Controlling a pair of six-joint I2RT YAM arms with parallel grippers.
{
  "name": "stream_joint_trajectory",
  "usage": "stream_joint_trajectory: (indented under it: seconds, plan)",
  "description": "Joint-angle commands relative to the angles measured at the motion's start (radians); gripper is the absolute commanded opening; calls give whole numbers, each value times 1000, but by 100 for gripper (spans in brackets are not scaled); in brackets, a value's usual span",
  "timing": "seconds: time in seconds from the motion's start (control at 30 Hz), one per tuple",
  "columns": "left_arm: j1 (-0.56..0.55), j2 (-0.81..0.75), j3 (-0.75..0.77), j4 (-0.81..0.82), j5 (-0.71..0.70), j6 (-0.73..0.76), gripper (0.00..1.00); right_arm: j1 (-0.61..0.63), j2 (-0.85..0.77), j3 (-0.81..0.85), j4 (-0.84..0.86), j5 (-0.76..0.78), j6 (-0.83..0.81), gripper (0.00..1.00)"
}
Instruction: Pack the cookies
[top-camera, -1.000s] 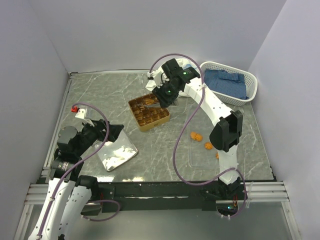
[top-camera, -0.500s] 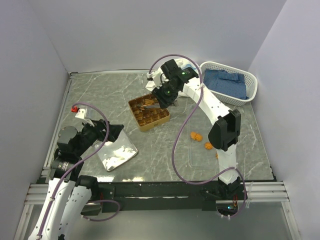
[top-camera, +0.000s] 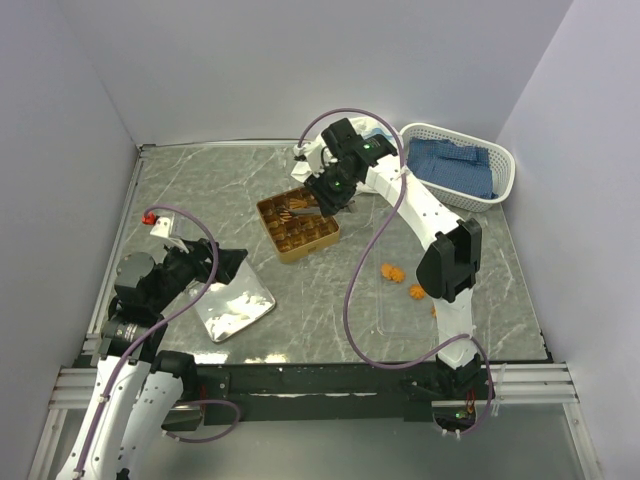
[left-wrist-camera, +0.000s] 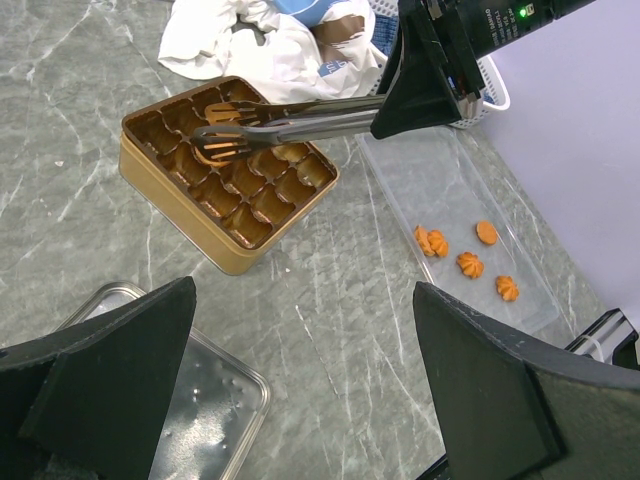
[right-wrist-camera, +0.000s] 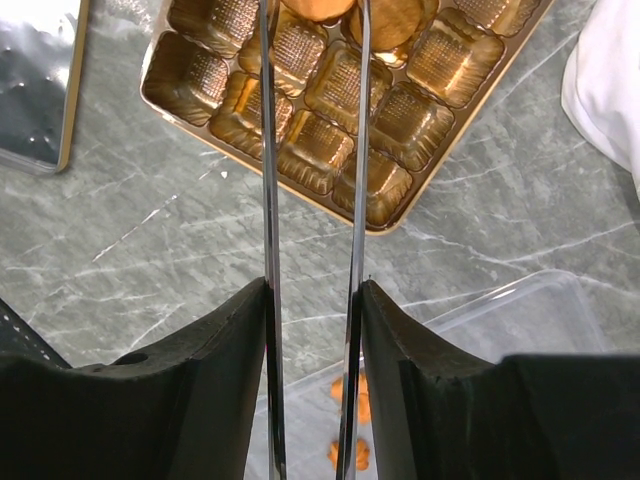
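Note:
My right gripper (top-camera: 330, 193) (right-wrist-camera: 313, 290) is shut on metal tongs (left-wrist-camera: 290, 125) (right-wrist-camera: 268, 200), which reach over the golden divided tin (top-camera: 285, 245) (left-wrist-camera: 190, 225) (right-wrist-camera: 400, 215). An orange cookie (right-wrist-camera: 318, 8) sits between the tong tips above the tin's far cells, and another cookie (right-wrist-camera: 385, 25) lies in a cell beside it. Several loose cookies (left-wrist-camera: 431, 241) (top-camera: 392, 270) (right-wrist-camera: 350, 395) lie on a clear tray (left-wrist-camera: 440, 180). My left gripper (left-wrist-camera: 305, 290) (top-camera: 225, 265) hangs open and holds nothing, near the table's left front.
A shiny metal lid (top-camera: 235, 305) (left-wrist-camera: 200, 400) lies under the left gripper. At the back right stands a white basket (top-camera: 505, 160) with blue cloth. White crumpled wrapping (left-wrist-camera: 270, 40) lies behind the tin. A small red object (top-camera: 150, 217) sits at the left.
The right arm has shifted very slightly over the tin, with the tongs pressed a little closer together. The left arm has not moved.

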Motion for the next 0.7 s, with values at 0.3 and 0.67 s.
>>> stream_joint_trajectory:
  seconds: [0.3, 0.67]
  plan:
    - [11, -3, -1, 40, 7, 13, 97, 16, -14, 80, 8, 19, 2, 43]
    - [13, -2, -1, 40, 7, 13, 96, 21, 24, 90, 4, 29, -1, 37]
